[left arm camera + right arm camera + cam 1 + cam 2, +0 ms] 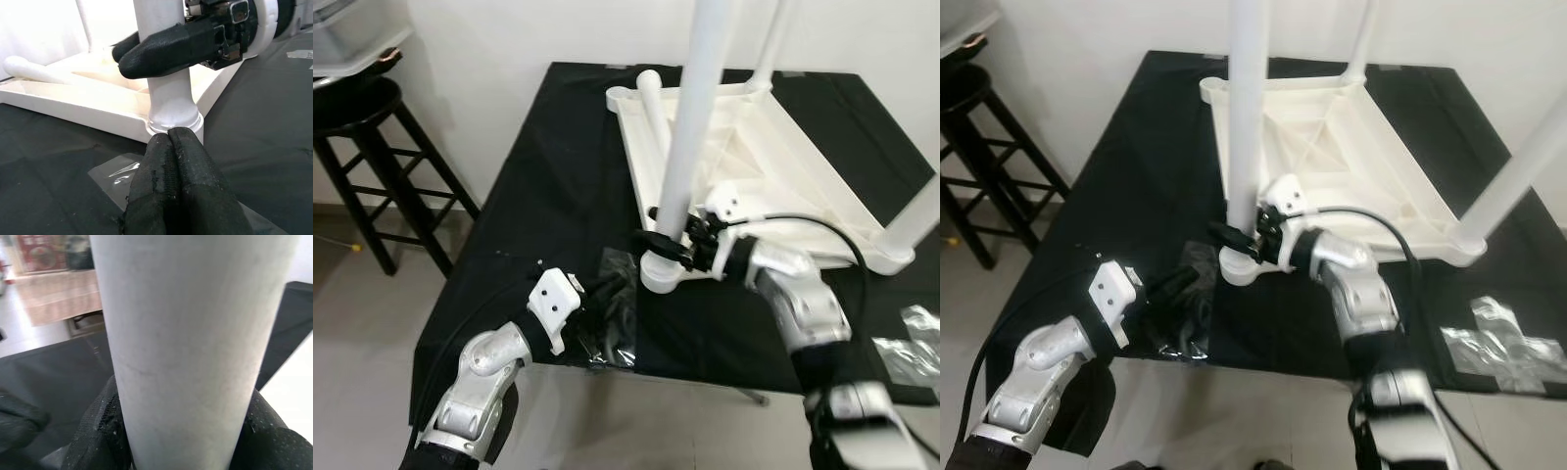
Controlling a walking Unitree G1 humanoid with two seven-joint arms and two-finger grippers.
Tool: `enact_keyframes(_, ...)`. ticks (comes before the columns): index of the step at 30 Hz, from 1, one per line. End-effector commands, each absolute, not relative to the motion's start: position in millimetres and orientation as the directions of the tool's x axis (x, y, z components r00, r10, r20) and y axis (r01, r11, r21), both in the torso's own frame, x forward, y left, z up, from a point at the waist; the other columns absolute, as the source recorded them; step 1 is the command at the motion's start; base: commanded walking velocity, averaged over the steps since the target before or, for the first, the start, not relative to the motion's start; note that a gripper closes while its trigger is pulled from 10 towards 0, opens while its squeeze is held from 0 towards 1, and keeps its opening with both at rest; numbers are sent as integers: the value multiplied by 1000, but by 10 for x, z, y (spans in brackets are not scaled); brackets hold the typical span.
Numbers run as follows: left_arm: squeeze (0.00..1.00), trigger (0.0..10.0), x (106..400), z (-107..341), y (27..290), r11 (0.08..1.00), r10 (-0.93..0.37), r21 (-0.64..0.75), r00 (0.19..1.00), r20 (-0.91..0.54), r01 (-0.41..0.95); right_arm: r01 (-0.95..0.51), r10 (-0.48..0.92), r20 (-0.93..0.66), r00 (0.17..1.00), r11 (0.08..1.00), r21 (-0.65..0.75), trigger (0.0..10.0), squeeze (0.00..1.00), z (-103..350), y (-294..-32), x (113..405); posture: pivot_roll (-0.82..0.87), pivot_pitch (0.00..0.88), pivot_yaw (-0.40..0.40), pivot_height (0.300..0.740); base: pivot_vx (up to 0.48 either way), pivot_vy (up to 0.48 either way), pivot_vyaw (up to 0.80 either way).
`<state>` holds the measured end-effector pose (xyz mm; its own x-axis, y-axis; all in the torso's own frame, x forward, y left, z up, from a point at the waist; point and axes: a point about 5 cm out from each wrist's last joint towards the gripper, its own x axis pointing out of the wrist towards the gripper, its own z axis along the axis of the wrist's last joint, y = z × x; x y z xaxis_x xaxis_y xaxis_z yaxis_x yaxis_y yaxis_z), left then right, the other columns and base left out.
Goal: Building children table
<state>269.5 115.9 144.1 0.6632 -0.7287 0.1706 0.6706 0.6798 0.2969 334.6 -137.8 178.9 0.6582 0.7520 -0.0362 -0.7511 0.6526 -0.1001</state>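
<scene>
A white children's table [764, 157] lies upside down on a black-covered work table [548, 186], three legs standing up from its corners and a fourth leg [651, 103] lying loose inside it. The right gripper [664, 244] pinches the nearest upright leg [690, 127] just above its socket. The left gripper [607, 294], fingers pressed together, rests on a clear plastic bag [619, 313] near the table's front edge. A black stool [372, 147] stands at left beside a white wall [509, 39].
</scene>
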Motion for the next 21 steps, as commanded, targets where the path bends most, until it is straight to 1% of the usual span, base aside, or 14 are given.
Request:
enact_keyframes(1, 0, 10000, 2677, 1408, 1163, 673, -735, 291, 660, 154, 680, -696, 685, -145, 714, 717, -42, 0, 0, 1481, -1364, 3272, 5, 139, -19, 740, 0, 0, 0)
enact_keyframes(2, 0, 10000, 2677, 1408, 1163, 673, -735, 291, 660, 154, 680, -696, 685, -145, 714, 717, -42, 0, 0, 1481, -1364, 3272, 5, 139, -19, 740, 0, 0, 0)
enact_keyframes(3, 0, 10000, 2684, 1409, 1174, 673, -734, 293, 661, 153, 679, -304, 291, -167, 942, 951, -60, 0, 0, 1334, -1306, 3113, 8, 140, -14, 740, 0, 0, 0)
enact_keyframes(4, 0, 10000, 2684, 1409, 1174, 673, -734, 293, 661, 153, 679, -304, 291, -167, 942, 951, -60, 0, 0, 1334, -1306, 3113, 8, 140, -14, 740, 0, 0, 0)
enact_keyframes(5, 0, 10000, 2689, 1408, 1179, 673, -734, 294, 662, 152, 679, -207, 192, -146, 970, 974, -96, 0, 0, 1364, -1301, 3053, 6, 138, -10, 740, 0, 0, 0)
enact_keyframes(6, 0, 10000, 2693, 1405, 1182, 673, -734, 294, 662, 150, 679, -186, 170, -143, 975, 977, -106, 0, 0, 1383, -1303, 3057, -8, 133, -3, 740, 0, 0, 0)
enact_keyframes(9, 0, 10000, 2697, 1400, 1172, 671, -736, 292, 660, 149, 682, -206, 188, -170, 967, 974, -97, 0, 0, 1349, -1333, 3104, 9, 133, -18, 740, 0, 0, 0)
enact_keyframes(14, 0, 10000, 2702, 1401, 1174, 673, -734, 293, 662, 150, 679, -207, 189, -176, 966, 974, -90, 0, 0, 1360, -1316, 3117, 6, 132, -20, 740, 0, 0, 0)
enact_keyframes(15, 0, 10000, 2704, 1403, 1179, 679, -728, 292, 668, 154, 673, -194, 174, -177, 969, 976, -101, 2039, 0, 1380, -1316, 3127, 6, 132, -19, 740, 0, 0, 0)
enact_keyframes(16, 0, 10000, 2705, 1404, 1179, 684, -724, 292, 672, 156, 669, -193, 172, -187, 967, 976, -100, 10000, 0, 1388, -1310, 3132, 7, 132, -19, 740, 0, 0, 0)
enact_keyframes(18, 0, 10000, 2706, 1405, 1177, 686, -722, 291, 674, 157, 667, -199, 182, -179, 967, 976, -86, 10000, 0, 1417, -1308, 3142, 8, 132, -20, 740, 0, 0, 0)
enact_keyframes(19, 0, 10000, 2706, 1405, 1174, 683, -725, 291, 671, 156, 670, -249, 232, -171, 958, 964, -89, 10000, 1000, 1465, -1285, 3174, 8, 132, -20, 740, 0, 0, 0)
enact_keyframes(21, 0, 10000, 2706, 1405, 1170, 680, -728, 292, 668, 155, 673, -274, 258, -159, 953, 958, -88, 10000, 1000, 1516, -1265, 3199, 8, 132, -20, 740, 0, 0, 0)
